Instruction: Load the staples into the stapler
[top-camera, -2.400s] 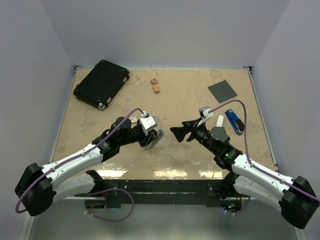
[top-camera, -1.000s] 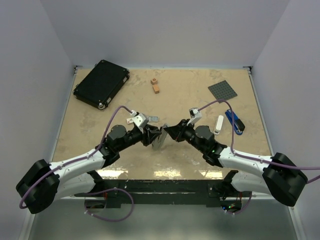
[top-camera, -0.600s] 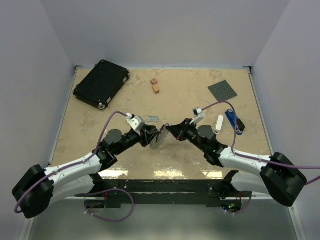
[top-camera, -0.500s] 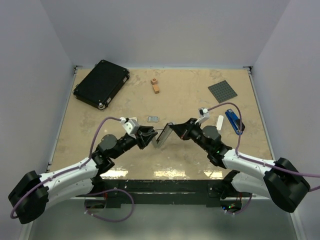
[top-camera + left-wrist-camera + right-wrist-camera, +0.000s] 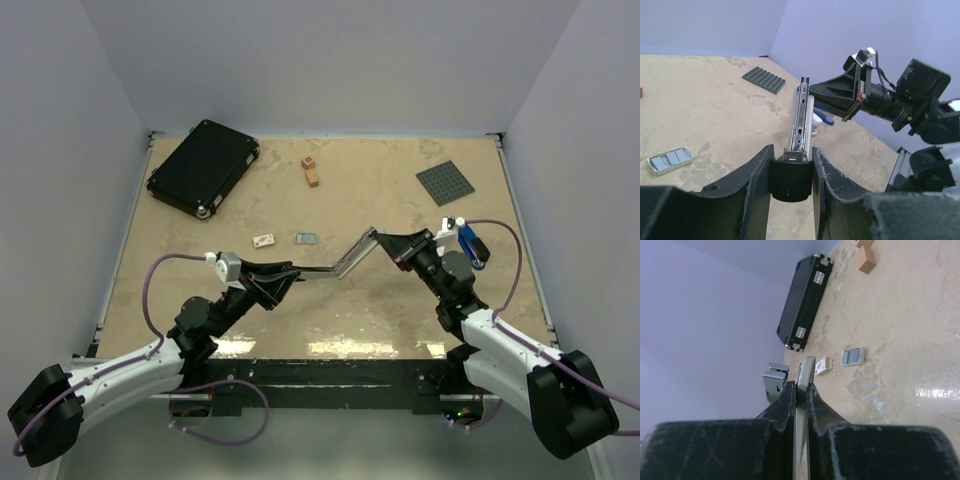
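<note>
The stapler [image 5: 345, 258] hangs above the table's middle, swung open into a long bent line. My left gripper [image 5: 285, 280] is shut on its black end [image 5: 790, 180], and the silver rail [image 5: 801, 115] rises from between the fingers. My right gripper [image 5: 390, 243] is shut on the far silver arm [image 5: 806, 367], pinching it edge-on. A second silver part [image 5: 774, 380] shows just left of the right gripper's fingers. The staples [image 5: 306, 238] lie flat on the table behind the stapler, apart from both grippers, and also show as a small grey block [image 5: 670, 160] [image 5: 852, 356].
A black case [image 5: 203, 167] lies at the back left, two small wooden blocks [image 5: 311, 172] at the back middle, and a grey studded plate [image 5: 445, 183] at the back right. A blue stapler [image 5: 470, 243] lies beside the right arm. A small white tag [image 5: 264, 240] lies left of the staples.
The right gripper has shut on the stapler's silver end. Both arms have drawn apart, the left also upward, and the stapler has opened out between them.
</note>
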